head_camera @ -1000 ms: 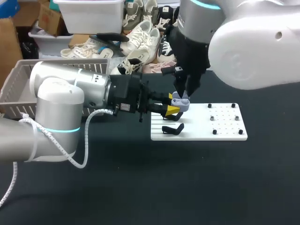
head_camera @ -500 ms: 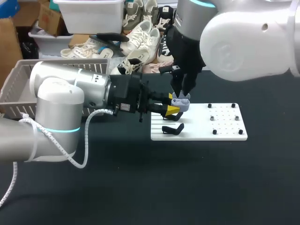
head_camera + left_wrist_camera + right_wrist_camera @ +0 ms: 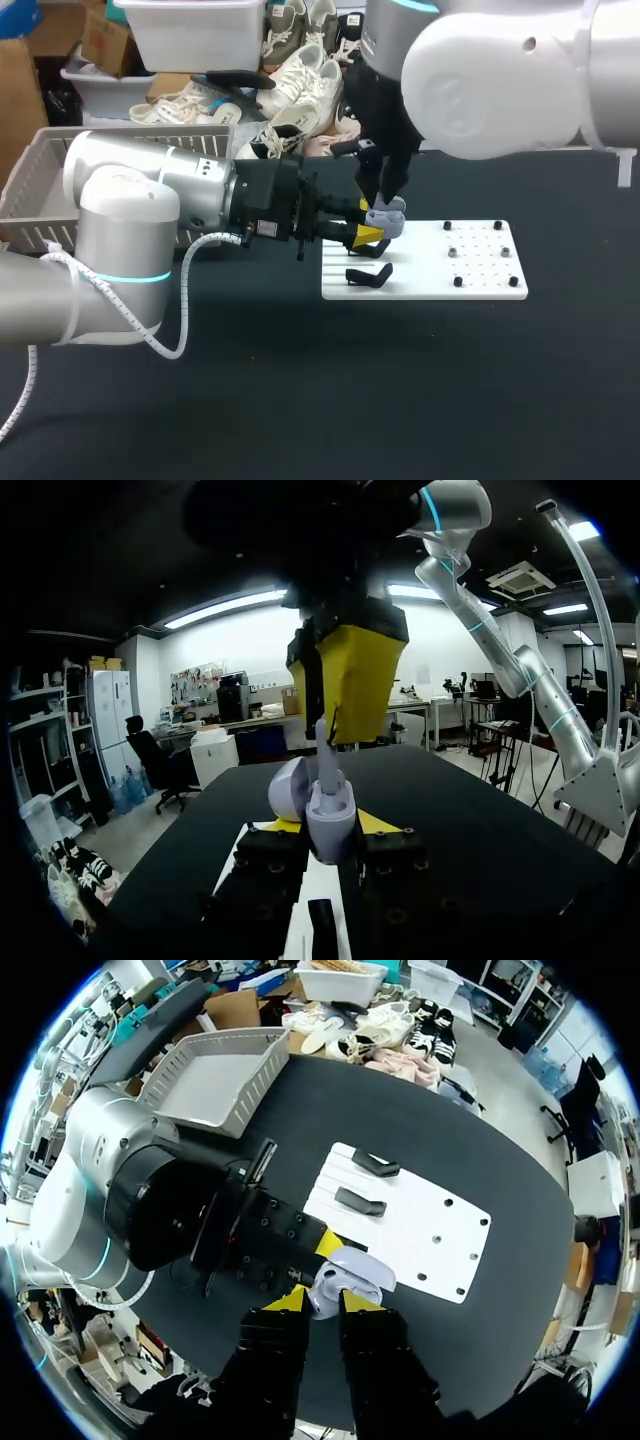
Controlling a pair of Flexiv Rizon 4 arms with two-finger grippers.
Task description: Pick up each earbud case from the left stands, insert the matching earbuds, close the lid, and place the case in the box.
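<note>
My left gripper (image 3: 327,828) was clamped on the lavender earbud case (image 3: 334,818), one finger against each side, holding it just above the near end of the white board (image 3: 480,278). The case's lid (image 3: 289,788) stood open, tipped back to one side of the fingers. A pale earbud (image 3: 327,762) stood upright in the case, its stem rising straight out from between my left fingers.

My right gripper (image 3: 326,1302) hung directly over the case, pointing down. Its yellow tips were drawn close together, with the top of the earbud's stem pinched at the seam between them, so I read it as gripping the earbud. From the right wrist view the case sat just ahead of those tips, with the left gripper coming in from the left.

Below and just beside my left fingertips, a black stand (image 3: 368,274) lay empty on the board. The grey basket (image 3: 40,185) sat on the dark table (image 3: 400,400), back beside my left arm and well apart from both sets of fingers.
</note>
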